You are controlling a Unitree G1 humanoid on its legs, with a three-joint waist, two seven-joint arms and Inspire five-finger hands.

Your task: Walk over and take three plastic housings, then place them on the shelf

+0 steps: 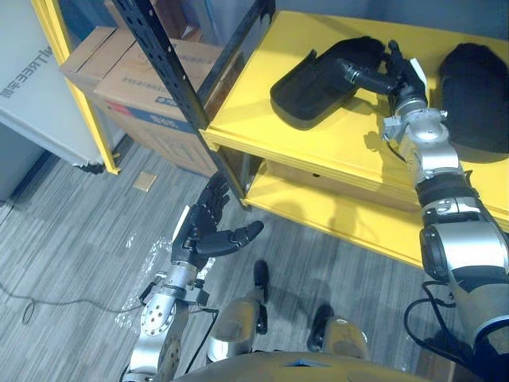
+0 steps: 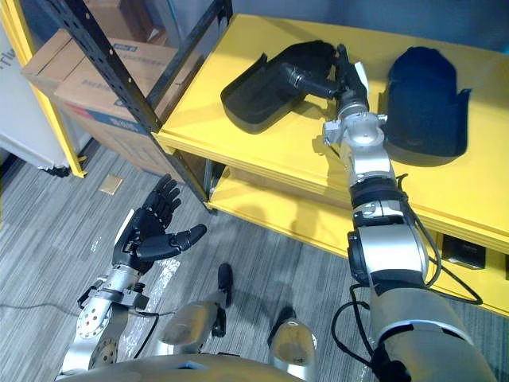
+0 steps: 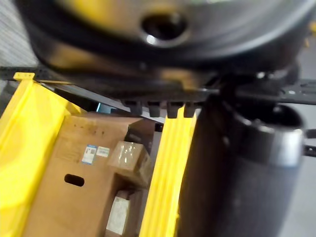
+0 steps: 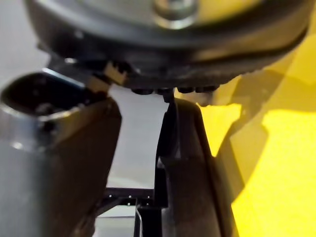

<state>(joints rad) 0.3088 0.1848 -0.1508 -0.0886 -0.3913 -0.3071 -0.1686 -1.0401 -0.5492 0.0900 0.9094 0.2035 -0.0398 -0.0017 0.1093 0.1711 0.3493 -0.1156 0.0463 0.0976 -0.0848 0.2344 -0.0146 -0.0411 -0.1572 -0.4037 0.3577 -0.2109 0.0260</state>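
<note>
Plastic housings: two counted, both black shells lying on the top board of the yellow shelf; the task asks for three.
First housing: open side up, reaching away from the right robot hand toward the robot's left, its near end under that hand.
Second housing: rounded side up, just beside the right robot hand on its right, not touching it.
Right robot hand: it was spread open at the first housing's end wall, thumb laid inside the shell and fingers behind the edge; the right wrist view showed a thin black wall between them.
Left robot hand: one, low over the grey floor, well apart from the shelf, fingers relaxed and spread, holding nothing.
Step in hand: judged to be setting a housing down on the shelf, since the shell already rested on the board.
Next move: it would probably call for lifting the hand clear without dragging the shell or bumping its neighbour; one more housing seemed left to fetch.
Other things: one black rack upright and one large cardboard box, both well to the left of the right robot hand.
</note>
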